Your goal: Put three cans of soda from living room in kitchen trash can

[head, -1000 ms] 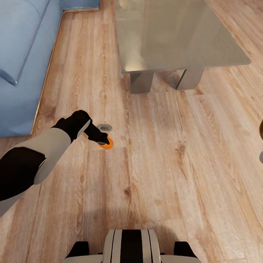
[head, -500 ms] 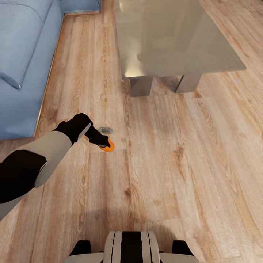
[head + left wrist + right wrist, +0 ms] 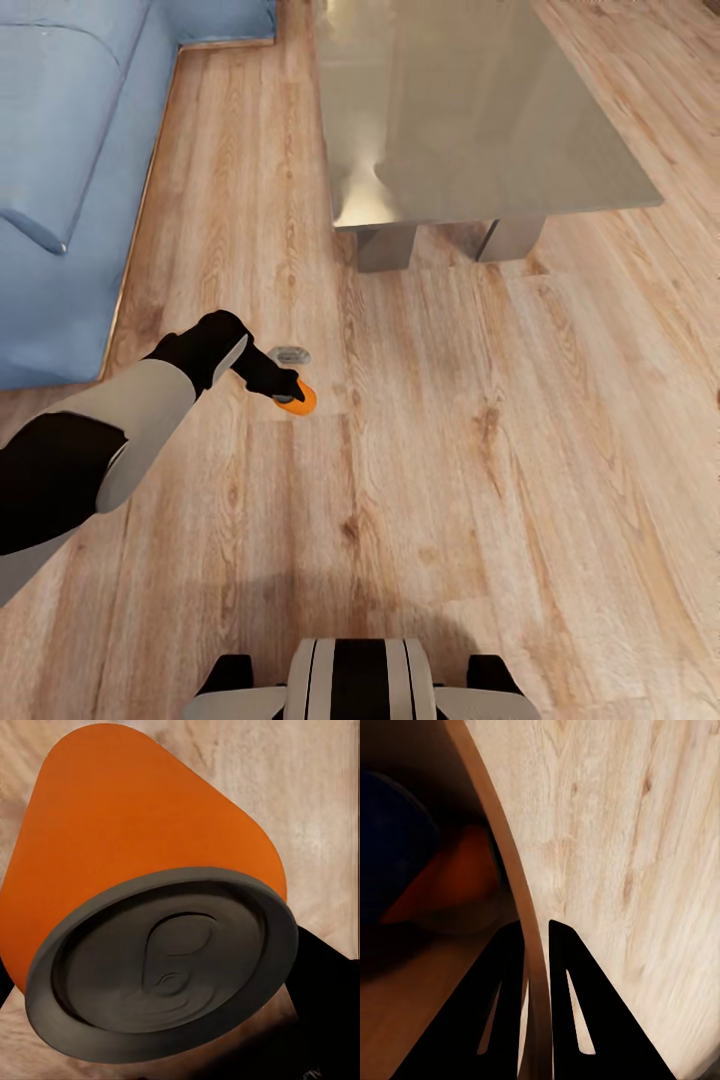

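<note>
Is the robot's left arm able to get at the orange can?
Probably yes, it looks like it already has it: the left gripper sits right on the orange can above the wood floor, and nothing blocks it.

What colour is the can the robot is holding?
Orange, with a dark grey top. The can shows best in the left wrist view, held in the left gripper.

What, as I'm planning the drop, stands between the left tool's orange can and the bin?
Nothing visible does. The left tool holds the orange can over wood floor; the right tool pinches the rim of the bin, mouth uncovered, a blue can and second orange can inside.
</note>
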Controlling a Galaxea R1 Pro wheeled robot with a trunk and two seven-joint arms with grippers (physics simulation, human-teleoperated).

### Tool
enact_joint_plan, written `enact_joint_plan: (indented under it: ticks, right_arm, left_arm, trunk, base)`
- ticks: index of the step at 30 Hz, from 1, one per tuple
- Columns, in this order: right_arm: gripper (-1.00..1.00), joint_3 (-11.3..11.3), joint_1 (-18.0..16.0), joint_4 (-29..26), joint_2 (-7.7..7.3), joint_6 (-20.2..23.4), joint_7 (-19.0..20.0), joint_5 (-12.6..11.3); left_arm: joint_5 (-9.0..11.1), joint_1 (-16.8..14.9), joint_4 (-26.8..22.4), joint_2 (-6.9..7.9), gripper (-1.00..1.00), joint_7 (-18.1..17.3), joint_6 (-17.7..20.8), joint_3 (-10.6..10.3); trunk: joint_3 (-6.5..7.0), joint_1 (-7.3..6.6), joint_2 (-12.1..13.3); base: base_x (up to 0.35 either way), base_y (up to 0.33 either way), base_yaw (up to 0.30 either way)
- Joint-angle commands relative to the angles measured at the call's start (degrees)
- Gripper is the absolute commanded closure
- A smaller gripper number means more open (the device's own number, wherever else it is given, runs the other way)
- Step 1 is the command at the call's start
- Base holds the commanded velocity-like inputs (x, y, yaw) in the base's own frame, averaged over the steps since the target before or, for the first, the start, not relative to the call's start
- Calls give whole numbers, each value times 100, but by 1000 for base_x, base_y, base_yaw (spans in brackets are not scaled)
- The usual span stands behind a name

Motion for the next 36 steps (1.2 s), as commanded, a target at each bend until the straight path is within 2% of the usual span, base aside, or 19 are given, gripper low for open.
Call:
enact_joint_plan:
  ticks: [1, 8, 11, 13, 15, 18, 20, 21, 22, 24, 27, 29, 32, 34, 36]
  right_arm:
    - [100, -63, -1, 1, -13, -39, 24, -8]
    - [100, -607, -1, 10, -109, -363, 24, -18]
    - [100, -1028, 2, 11, -134, -566, 24, -11]
    - [100, -1191, 11, 11, -181, -623, 24, -9]
    - [100, -1307, 72, 36, -252, -661, 24, -19]
    - [100, -1461, 226, 139, -262, -666, 24, -197]
    - [100, -1773, 304, 237, -238, -645, 24, -340]
    - [100, -1847, 322, 273, -221, -636, 24, -360]
    - [100, -1958, 358, 339, -166, -613, 24, -394]
    - [100, -2030, 387, 385, -94, -596, 24, -420]
    - [100, -2110, 420, 435, 129, -566, 24, -458]
    - [100, -2198, 438, 453, 419, -444, 24, -477]
    - [100, -2375, 556, 477, 688, -314, 24, -491]
    - [100, -2464, 766, 505, 886, -255, 24, -703]
    - [100, -2481, 869, 527, 941, -230, 24, -913]
  left_arm:
    - [-3, 1, -21, 1, 100, 11, 0, 11]
    - [-11, 70, -164, 5, 100, 46, -2, 34]
    - [-14, 383, -442, 2, 100, 134, -62, 40]
    - [-19, 554, -674, 6, 100, 244, -86, 41]
    - [-17, 869, -953, 8, 100, 406, -103, 50]
    - [-19, 1278, -1241, 17, 100, 514, -117, 289]
    - [-24, 1389, -1351, 18, 100, 551, -122, 469]
    - [-23, 1404, -1373, 18, 100, 569, -122, 494]
    - [-24, 1429, -1434, 20, 100, 618, -109, 531]
    - [-34, 1448, -1521, 24, 100, 662, -81, 557]
    - [-33, 1500, -1722, 90, 100, 708, 112, 588]
    - [-28, 1569, -1954, 198, 100, 723, 199, 598]
    - [-34, 1624, -2100, 225, 100, 736, 199, 602]
    - [-46, 1648, -2160, 216, 100, 756, 199, 602]
    - [-42, 1656, -2173, 211, 100, 772, 199, 603]
  trunk:
    - [19, -22, 42]
    - [144, -176, 322]
    - [198, -242, 443]
    - [234, -286, 523]
    - [270, -330, 603]
    - [324, -396, 723]
    - [360, -440, 804]
    - [378, -462, 844]
    - [396, -484, 884]
    - [431, -528, 964]
    - [485, -594, 1084]
    - [521, -637, 1165]
    - [575, -703, 1285]
    - [611, -747, 1365]
    - [647, -791, 1445]
  base:
    - [0, 0, 0]
    - [0, 0, 0]
    - [0, 0, 0]
    - [0, 0, 0]
    - [0, 0, 0]
    - [0, 0, 0]
    - [0, 0, 0]
    - [0, 0, 0]
    - [0, 0, 0]
    - [0, 0, 0]
    - [0, 0, 0]
    - [0, 0, 0]
    - [0, 0, 0]
    - [0, 0, 0]
    - [0, 0, 0]
